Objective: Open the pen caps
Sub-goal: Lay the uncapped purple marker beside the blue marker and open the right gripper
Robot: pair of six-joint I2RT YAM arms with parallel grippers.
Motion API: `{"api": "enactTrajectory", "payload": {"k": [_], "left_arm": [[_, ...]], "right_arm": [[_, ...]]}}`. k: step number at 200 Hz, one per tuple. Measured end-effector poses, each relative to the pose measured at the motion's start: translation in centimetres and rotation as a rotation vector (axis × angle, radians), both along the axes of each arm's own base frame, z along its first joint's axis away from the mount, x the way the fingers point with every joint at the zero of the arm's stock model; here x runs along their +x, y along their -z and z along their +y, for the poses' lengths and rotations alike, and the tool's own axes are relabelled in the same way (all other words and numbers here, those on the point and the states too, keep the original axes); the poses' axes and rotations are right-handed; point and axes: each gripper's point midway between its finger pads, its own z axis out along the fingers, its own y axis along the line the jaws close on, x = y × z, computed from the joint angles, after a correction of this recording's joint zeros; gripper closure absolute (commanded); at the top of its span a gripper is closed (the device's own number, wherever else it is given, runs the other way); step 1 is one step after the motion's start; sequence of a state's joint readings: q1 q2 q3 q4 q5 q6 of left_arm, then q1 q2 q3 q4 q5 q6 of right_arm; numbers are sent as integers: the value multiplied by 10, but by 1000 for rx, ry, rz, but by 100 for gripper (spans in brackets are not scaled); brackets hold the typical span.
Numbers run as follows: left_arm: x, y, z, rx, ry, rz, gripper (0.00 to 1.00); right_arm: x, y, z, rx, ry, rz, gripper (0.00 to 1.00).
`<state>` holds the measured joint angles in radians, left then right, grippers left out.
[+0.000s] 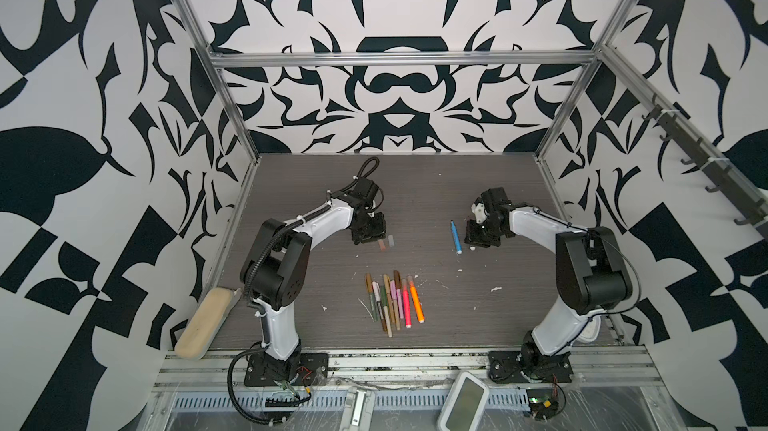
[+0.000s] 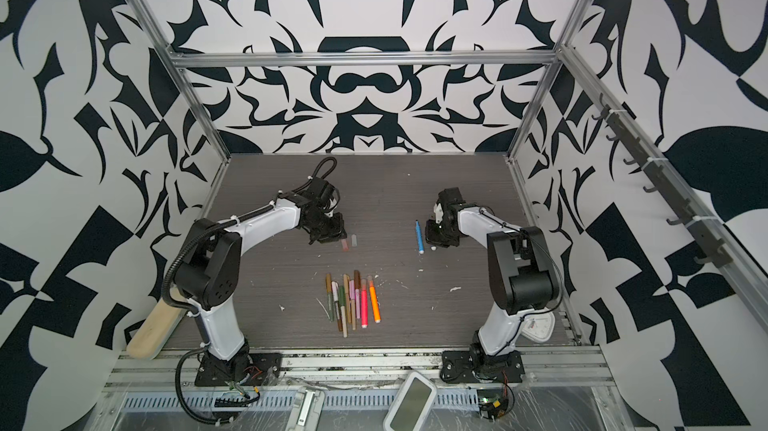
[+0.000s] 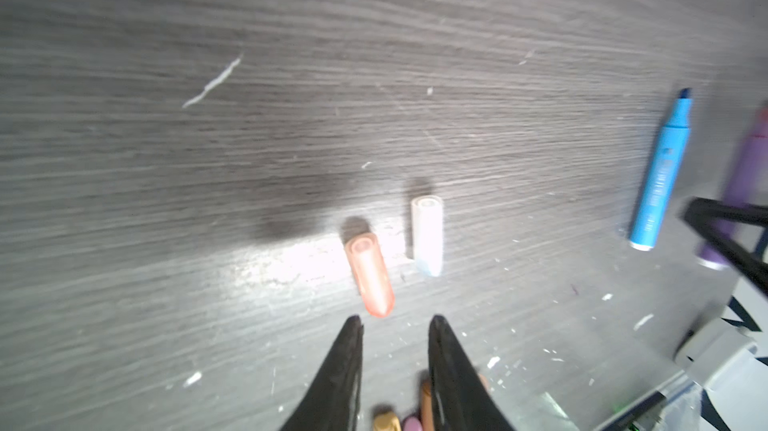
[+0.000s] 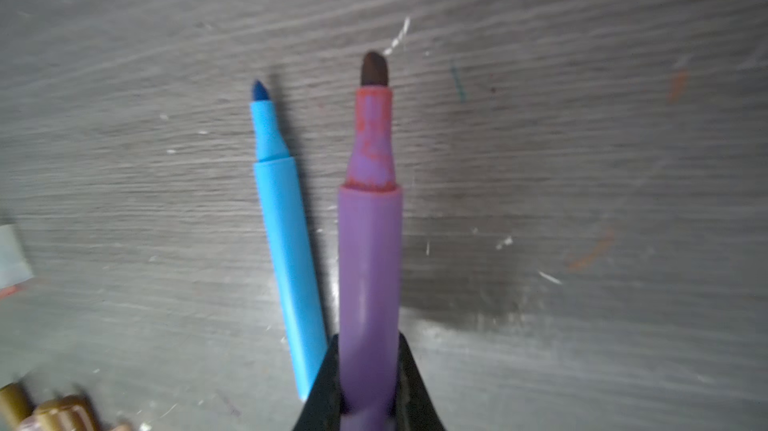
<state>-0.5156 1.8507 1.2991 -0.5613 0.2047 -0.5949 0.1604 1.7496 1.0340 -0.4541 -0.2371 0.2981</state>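
Observation:
Two loose pen caps lie on the dark table, a translucent pinkish one (image 3: 369, 273) and a whitish one (image 3: 427, 235); both show small in a top view (image 1: 381, 245) (image 1: 390, 239). My left gripper (image 3: 395, 323) hovers just short of the pinkish cap, open, with nothing between its fingers. My right gripper (image 4: 369, 339) is shut on an uncapped purple marker (image 4: 369, 242) with a dark tip. Beside it an uncapped blue marker (image 4: 282, 233) lies on the table. Several capped pens (image 1: 395, 300) lie in a row near the front middle.
White scraps (image 1: 494, 289) dot the table. A tan wooden block (image 1: 205, 316) leans at the front left edge. A white device (image 1: 463, 402) lies on the front rail and another white object (image 2: 538, 327) behind the right arm's base. Metal frame posts bound the table.

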Motion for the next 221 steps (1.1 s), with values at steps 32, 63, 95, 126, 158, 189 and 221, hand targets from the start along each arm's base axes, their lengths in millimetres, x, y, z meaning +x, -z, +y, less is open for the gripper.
{"api": "enactTrajectory", "payload": {"k": [32,63,95,126,158,189,221], "left_arm": [[-1,1,0,1,2,3,72],[-3,4,2,4,2,10,72],[-8,11,4,12,1,26,73],[-19,28,11,27,-5,55,89],[-38,48,21,57,-7,107,100],[-37,48,23,63,-10,100,100],[-32,48,23,70,-15,93,100]], "right_arm": [[8,4,0,-8,-10,-10,100],[11,5,3,7,-15,-23,88],[13,3,12,55,-27,-27,71],[13,0,18,109,-28,-24,58],[16,-4,21,156,-15,-28,56],[20,-9,23,205,3,-35,45],[22,-13,29,272,11,-42,42]]}}
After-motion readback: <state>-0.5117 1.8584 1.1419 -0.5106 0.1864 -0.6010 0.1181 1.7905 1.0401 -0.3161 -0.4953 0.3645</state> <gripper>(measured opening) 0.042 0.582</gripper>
